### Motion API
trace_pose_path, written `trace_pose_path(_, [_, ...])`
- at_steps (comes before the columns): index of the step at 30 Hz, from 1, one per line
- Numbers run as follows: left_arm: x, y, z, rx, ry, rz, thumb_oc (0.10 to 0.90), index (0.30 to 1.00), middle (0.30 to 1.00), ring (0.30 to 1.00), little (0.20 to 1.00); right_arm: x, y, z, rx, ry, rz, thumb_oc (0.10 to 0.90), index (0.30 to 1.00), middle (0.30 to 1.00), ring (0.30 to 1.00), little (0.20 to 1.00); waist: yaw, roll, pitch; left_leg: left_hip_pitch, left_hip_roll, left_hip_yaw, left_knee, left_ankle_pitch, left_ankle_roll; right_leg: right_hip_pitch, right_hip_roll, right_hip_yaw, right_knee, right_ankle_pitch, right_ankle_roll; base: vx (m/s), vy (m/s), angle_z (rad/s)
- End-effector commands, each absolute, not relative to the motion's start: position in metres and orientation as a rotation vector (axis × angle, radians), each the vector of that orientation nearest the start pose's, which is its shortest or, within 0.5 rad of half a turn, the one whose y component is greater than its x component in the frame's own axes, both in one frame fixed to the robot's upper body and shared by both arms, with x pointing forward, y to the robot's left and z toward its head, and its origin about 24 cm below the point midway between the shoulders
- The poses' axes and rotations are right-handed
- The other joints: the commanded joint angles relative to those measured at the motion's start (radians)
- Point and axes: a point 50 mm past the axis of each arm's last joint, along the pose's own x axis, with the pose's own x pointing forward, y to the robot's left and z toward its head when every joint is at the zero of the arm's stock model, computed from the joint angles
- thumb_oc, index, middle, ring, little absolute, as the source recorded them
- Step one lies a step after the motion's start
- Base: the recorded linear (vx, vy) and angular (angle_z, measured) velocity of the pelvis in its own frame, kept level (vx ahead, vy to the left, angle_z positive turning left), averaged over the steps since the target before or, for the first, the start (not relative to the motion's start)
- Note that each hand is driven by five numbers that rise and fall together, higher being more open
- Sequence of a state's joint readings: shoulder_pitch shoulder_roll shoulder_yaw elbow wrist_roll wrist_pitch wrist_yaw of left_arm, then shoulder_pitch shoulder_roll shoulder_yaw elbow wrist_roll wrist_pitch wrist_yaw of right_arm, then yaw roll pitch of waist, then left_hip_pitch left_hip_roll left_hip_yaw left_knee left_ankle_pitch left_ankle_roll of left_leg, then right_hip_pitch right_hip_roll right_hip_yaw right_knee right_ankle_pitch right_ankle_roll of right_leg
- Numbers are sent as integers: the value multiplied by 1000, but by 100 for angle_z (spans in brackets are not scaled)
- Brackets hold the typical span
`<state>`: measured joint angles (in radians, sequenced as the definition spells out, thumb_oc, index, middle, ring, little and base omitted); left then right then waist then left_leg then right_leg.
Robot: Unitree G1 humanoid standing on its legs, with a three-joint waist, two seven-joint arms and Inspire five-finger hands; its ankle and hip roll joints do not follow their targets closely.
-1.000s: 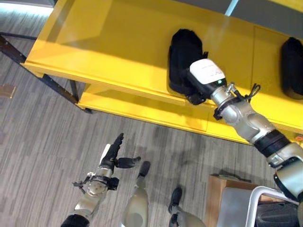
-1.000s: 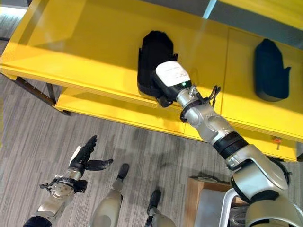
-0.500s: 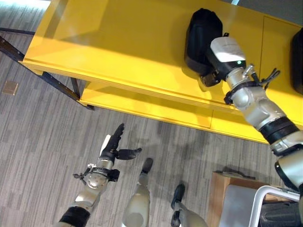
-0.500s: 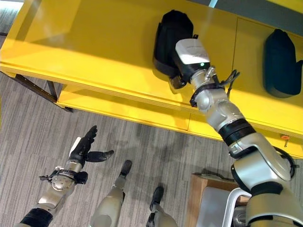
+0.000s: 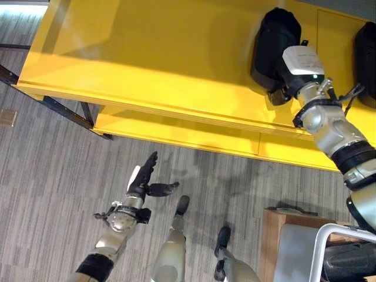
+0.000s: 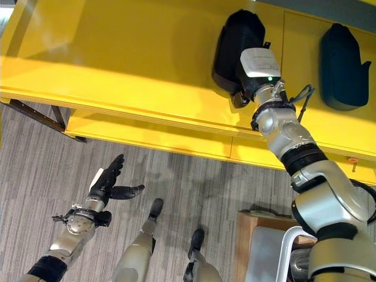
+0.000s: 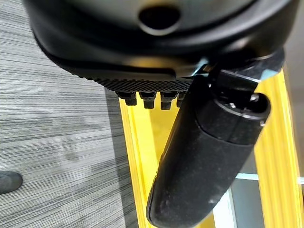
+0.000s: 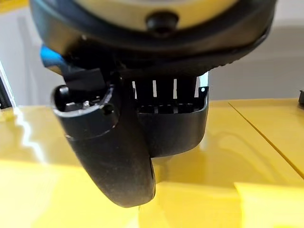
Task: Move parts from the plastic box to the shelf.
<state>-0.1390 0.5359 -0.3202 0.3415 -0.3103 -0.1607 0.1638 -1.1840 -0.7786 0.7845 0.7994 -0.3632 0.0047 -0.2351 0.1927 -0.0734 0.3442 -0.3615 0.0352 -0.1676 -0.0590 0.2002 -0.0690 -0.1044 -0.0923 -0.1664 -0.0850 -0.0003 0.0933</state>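
Note:
A black moulded part [image 5: 271, 35] lies on the top board of the yellow shelf [image 5: 147, 53]. My right hand [image 5: 298, 63], with its white back cover up, is stretched onto the part's near end. In the right wrist view its fingers reach over the part [image 8: 175, 133] and the thumb [image 8: 111, 152] curls in front of it. To the right, past a seam in the board, lies a second black part [image 6: 341, 59]. My left hand [image 5: 143, 181] hangs low over the floor, fingers straight and thumb [image 7: 204, 156] spread, holding nothing.
A lower yellow board [image 5: 176, 134] juts out under the top one, on dark metal legs [image 5: 59, 108] at the left. A wooden-framed grey surface [image 5: 291, 252] and a white tube frame [image 5: 329, 241] sit at the bottom right. Grey plank floor lies below.
My right hand has slid right along the shelf with the black part, closer to the seam and the second part. The camera has shifted too. The left hand has kept its pose.

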Motion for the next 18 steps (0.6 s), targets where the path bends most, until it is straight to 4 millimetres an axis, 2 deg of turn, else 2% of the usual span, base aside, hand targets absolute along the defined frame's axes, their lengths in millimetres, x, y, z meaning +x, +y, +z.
trace_pose_path(1, [269, 215, 43, 260, -44, -51, 900, 1000, 1000, 1000, 1000, 400, -216, 296, -1623, -428, -224, 400, 300, 300, 300, 300, -7, -12, -52, -2, 85, 47, 70, -36, -45, -9, -114, 16, 82, 50, 72, 0, 0, 0])
trace_pose_path(6, [269, 216, 43, 265, -46, -44, 900, 1000, 1000, 1000, 1000, 399, -213, 289, -1712, -420, -159, 400, 300, 300, 300, 300, 0, -15, -51, -3, 85, 39, 70, -37, -45, -5, -112, 7, 78, 49, 73, 2, -20, 1])
trace_pose_path(13, [272, 219, 45, 292, -54, -36, 900, 1000, 1000, 1000, 1000, 397, -187, 276, -2073, -459, 28, 400, 300, 300, 300, 300, 14, -24, -47, -16, 78, 28, 73, -39, -45, 2, -113, -10, 68, 46, 76, 0, 0, 0])
trace_pose_path(18, [273, 219, 46, 299, -57, -33, 900, 1000, 1000, 1000, 1000, 396, -189, 268, -2117, -437, 66, 400, 300, 300, 300, 300, 17, -22, -47, -20, 75, 19, 71, -38, -46, 8, -113, -19, 64, 43, 75, 7, -6, 2])
